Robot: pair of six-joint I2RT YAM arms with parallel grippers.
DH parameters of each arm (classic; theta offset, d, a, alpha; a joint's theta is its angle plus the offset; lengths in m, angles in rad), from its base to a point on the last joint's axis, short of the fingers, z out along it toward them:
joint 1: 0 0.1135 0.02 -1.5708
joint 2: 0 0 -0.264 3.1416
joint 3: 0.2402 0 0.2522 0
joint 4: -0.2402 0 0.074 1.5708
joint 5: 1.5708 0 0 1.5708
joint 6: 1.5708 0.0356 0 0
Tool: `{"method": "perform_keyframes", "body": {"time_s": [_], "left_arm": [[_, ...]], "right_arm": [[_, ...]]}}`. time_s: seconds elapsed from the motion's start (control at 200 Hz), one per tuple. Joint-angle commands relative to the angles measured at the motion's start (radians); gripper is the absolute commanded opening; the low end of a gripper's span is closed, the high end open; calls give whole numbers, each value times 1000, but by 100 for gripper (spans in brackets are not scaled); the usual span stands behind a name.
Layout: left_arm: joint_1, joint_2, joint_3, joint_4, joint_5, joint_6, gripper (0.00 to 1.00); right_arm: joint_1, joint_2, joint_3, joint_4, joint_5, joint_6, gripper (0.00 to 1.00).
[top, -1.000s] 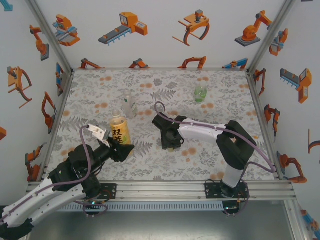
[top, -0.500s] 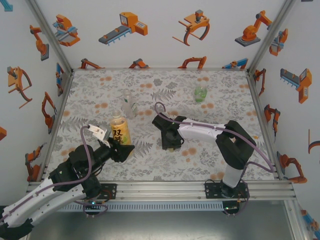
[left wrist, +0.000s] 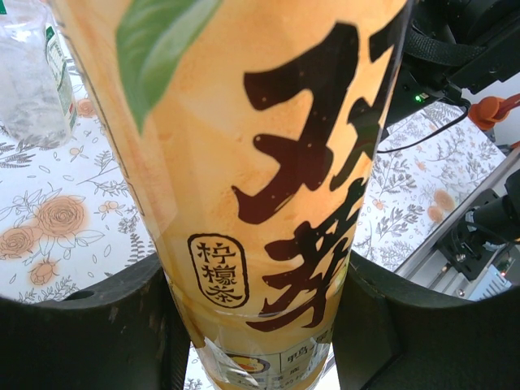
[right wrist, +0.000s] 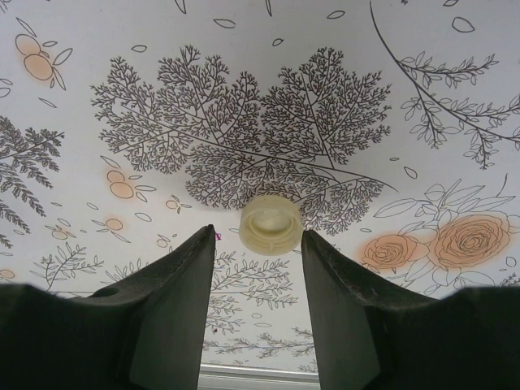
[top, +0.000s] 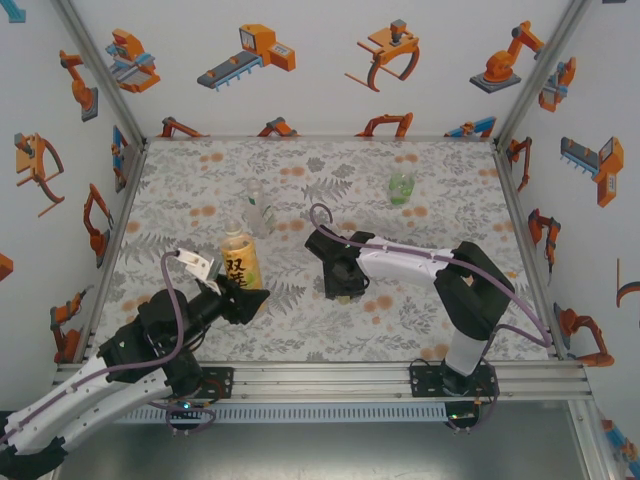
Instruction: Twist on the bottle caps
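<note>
An amber bottle (top: 238, 262) with a yellow-orange label and dark characters (left wrist: 268, 162) stands upright at the left front, and my left gripper (top: 243, 299) (left wrist: 253, 280) is shut on its lower body. A pale yellow cap (right wrist: 270, 223) lies on the mat with its hollow side up, just at the tips of my right gripper (right wrist: 258, 234) (top: 341, 287). That gripper points down at the mat's middle with its jaws open; the cap sits close to the right finger and apart from the left one. Farther back stand a clear bottle (top: 258, 207) (left wrist: 28, 81) and a green bottle (top: 401, 187).
The floral mat (top: 200, 180) is fenced by printed walls and metal posts, with an aluminium rail (top: 330, 375) along the near edge. My right arm (left wrist: 455, 41) reaches across from the right, stopping short of the amber bottle.
The right gripper's jaws have widened a little around the cap. The left arm and the amber bottle have stayed put.
</note>
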Motion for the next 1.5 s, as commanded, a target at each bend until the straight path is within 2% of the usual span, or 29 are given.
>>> {"method": "perform_keyframes", "body": {"time_s": [0.0,0.816,1.056,1.282,1.497], "left_arm": [[-3,13,-5,41,-11,-6,0],[-2,36,2,47,-5,-7,0],[-2,34,2,44,-4,-10,0],[-2,34,2,44,-6,-11,0],[-2,34,1,41,-6,-13,0]], "right_arm": [[5,-19,-4,-10,15,1,46],[5,14,-58,51,-16,12,44],[4,26,-77,75,-21,16,38],[2,20,-86,98,-42,19,25],[-32,-40,-176,258,-161,62,22]]}}
